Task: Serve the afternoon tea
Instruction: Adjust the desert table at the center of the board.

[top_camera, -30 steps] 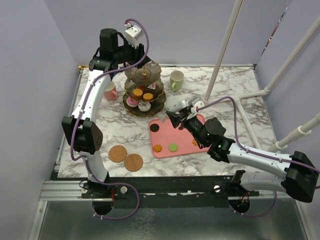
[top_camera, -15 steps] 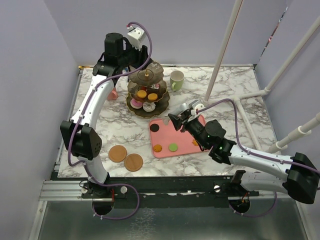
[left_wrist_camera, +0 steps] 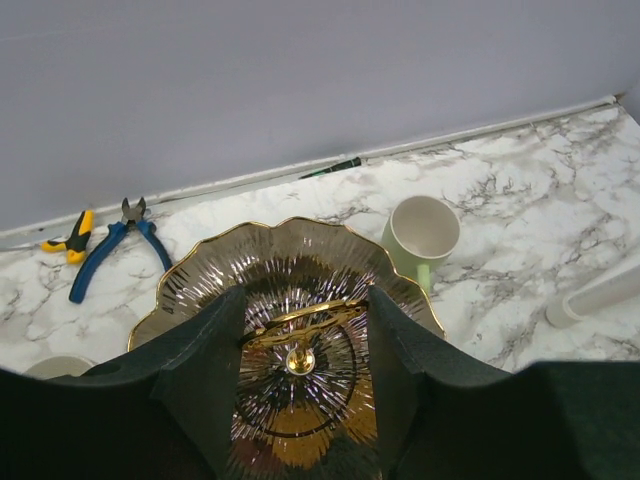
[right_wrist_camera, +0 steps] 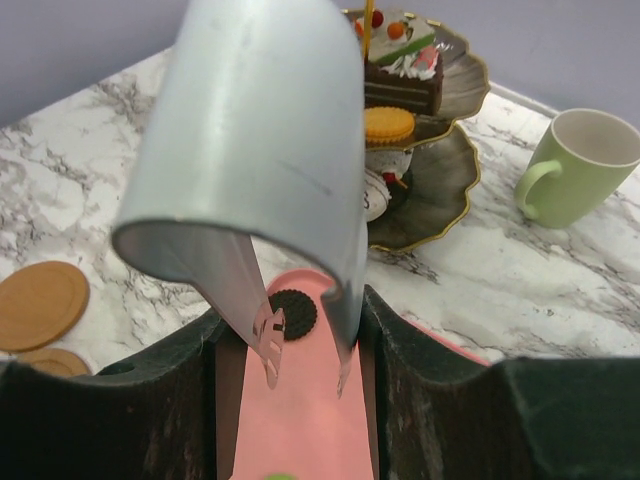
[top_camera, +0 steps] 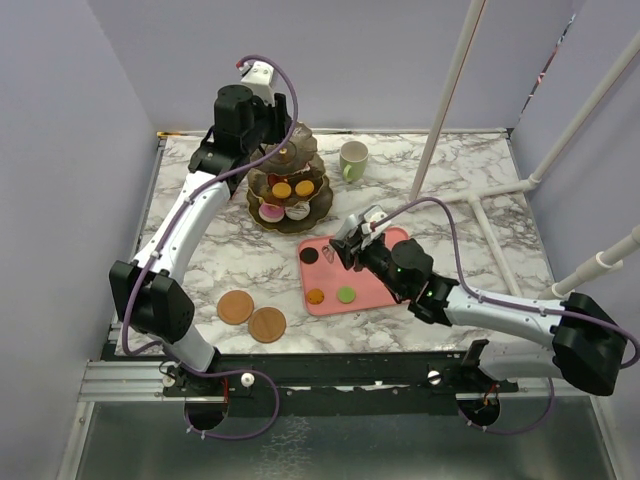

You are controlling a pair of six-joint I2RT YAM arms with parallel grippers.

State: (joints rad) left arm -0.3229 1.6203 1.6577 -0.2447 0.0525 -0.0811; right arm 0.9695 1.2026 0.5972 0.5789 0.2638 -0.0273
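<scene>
While the left gripper (left_wrist_camera: 305, 300) clamps the stand's (left_wrist_camera: 300, 250) ring (left_wrist_camera: 300, 318), the tongs (right_wrist_camera: 260, 150) (tips spread, empty) may flick the cookie (right_wrist_camera: 295, 312) away if squeezed off-centre.

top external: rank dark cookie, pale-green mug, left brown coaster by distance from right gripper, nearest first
1. dark cookie, on the pink tray, just left of the right gripper.
2. pale-green mug, straight back from it.
3. left brown coaster, well off to the near left.
</scene>
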